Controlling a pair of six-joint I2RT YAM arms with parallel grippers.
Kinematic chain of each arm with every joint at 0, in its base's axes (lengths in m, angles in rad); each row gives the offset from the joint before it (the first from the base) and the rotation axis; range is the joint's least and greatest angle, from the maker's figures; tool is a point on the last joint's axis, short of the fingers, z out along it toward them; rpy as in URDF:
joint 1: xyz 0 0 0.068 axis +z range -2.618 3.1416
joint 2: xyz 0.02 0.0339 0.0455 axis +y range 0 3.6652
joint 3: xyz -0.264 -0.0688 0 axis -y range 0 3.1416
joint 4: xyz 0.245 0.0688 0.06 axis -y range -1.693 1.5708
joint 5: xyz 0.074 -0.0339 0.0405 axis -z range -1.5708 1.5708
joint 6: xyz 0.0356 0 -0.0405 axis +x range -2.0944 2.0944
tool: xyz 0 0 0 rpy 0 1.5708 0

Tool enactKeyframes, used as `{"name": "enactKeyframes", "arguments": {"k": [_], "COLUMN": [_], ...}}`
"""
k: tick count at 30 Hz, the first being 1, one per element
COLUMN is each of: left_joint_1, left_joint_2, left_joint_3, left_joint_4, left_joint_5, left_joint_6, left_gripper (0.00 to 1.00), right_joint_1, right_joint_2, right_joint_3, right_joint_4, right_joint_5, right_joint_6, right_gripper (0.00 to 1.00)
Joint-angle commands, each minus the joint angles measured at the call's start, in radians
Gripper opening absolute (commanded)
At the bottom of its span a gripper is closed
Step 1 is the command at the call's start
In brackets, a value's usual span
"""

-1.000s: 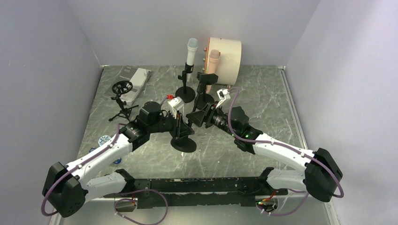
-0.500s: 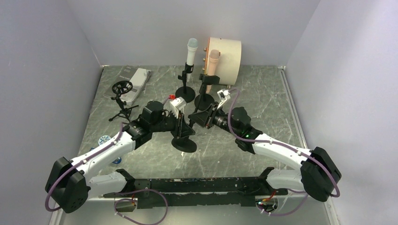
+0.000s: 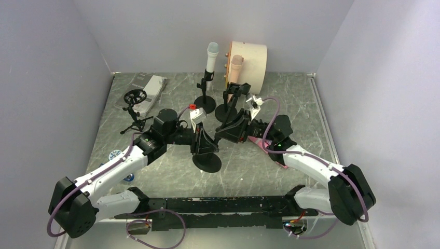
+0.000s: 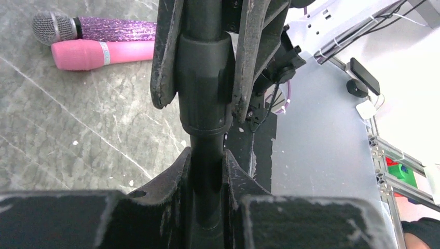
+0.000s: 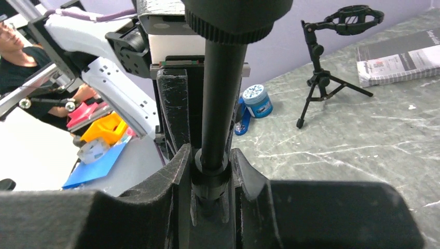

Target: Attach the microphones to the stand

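A black stand with a round base (image 3: 208, 163) stands mid-table. My left gripper (image 3: 199, 141) is shut on its pole (image 4: 205, 104) from the left. From the right, my right gripper (image 3: 224, 133) is around the same pole (image 5: 220, 93), its jaws slightly open. The pink microphone (image 4: 98, 52) and the purple glitter microphone (image 4: 96, 28) lie side by side on the table. In the top view only part of the pink one (image 3: 256, 140) shows, under the right arm. The white microphone (image 3: 211, 57) and the peach microphone (image 3: 236, 66) stand upright in two stands at the back.
A small tripod with a ring mount (image 3: 135, 106) and a grey booklet (image 3: 150, 87) sit at the back left. A cream drum (image 3: 250, 59) stands behind the back stands. A blue tin (image 5: 257, 99) lies near the left arm.
My right gripper has closed partway around the stand's pole. The right gripper turned and rose a little, uncovering the pink microphone, and the stand's base shifted slightly right. The left grip is unchanged.
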Motion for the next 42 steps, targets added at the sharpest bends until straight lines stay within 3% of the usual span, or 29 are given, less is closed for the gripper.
{"name": "enactKeyframes", "arguments": {"k": [1,5,7,9,14,20,22,26,28,31,37,42], "left_joint_1": [0.001,0.003,0.003,0.002,0.002,0.002,0.001,0.002,0.002,0.001,0.000,-0.004], "left_joint_2": [-0.039,-0.029,-0.021,-0.008,0.001,0.001,0.011,0.045,0.055,0.064,0.086,0.097], "left_joint_3": [0.043,0.028,0.017,0.014,0.011,0.008,0.010,0.017,0.014,-0.001,-0.001,-0.012], "left_joint_4": [0.107,0.115,0.130,0.130,0.115,0.095,0.076,0.022,0.025,0.050,0.062,0.064], "left_joint_5": [0.090,0.010,-0.023,-0.070,-0.149,-0.170,-0.183,-0.208,-0.212,-0.198,-0.169,-0.157], "left_joint_6": [-0.058,-0.056,-0.061,-0.064,-0.064,-0.068,-0.067,-0.047,-0.045,-0.046,-0.031,-0.023], "left_gripper": [0.03,0.03,0.03,0.03,0.02,0.03,0.09,0.35,0.42,0.46,0.42,0.50], "right_joint_1": [-0.010,0.066,0.109,0.153,0.214,0.217,0.217,0.220,0.222,0.222,0.222,0.222], "right_joint_2": [-0.029,-0.111,-0.121,-0.122,-0.111,-0.113,-0.110,-0.104,-0.104,-0.101,-0.104,-0.108], "right_joint_3": [0.020,0.020,0.050,0.075,0.111,0.100,0.106,0.126,0.131,0.132,0.127,0.121], "right_joint_4": [-0.109,-0.277,-0.368,-0.437,-0.510,-0.452,-0.434,-0.429,-0.429,-0.418,-0.404,-0.385], "right_joint_5": [0.214,0.537,0.630,0.694,0.775,0.751,0.728,0.703,0.702,0.694,0.693,0.688], "right_joint_6": [-0.067,-0.019,-0.001,0.010,0.026,0.049,0.049,0.035,0.031,0.039,0.061,0.064], "right_gripper": [0.12,0.54,0.62,0.64,0.52,0.10,0.00,0.00,0.00,0.00,0.00,0.00]}}
